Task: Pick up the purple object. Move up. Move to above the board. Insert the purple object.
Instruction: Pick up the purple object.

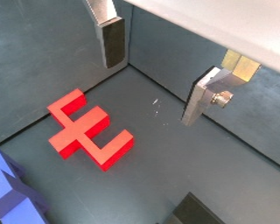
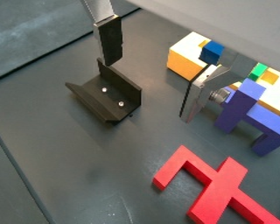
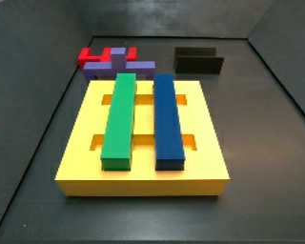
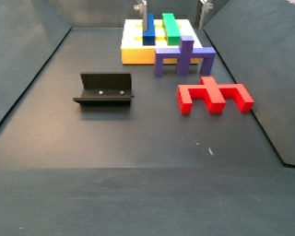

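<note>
While the fixture (image 2: 108, 99) sits left, the empty gripper (image 2: 152, 72) hangs spread apart; farther right the purple object (image 2: 255, 118) rests just clear of the board (image 2: 187, 56). Rigid, probably light: pinch its crossbar.

Both wrist views look steeply down past the open gripper (image 1: 154, 74) (image 2: 150, 74) at the dark floor, close in. Both share the red notched block (image 1: 87, 131) (image 2: 213, 182). Side views face each other across the yellow slotted board (image 3: 144, 129) (image 4: 147, 41), one close to it, the opposite far back.
</note>
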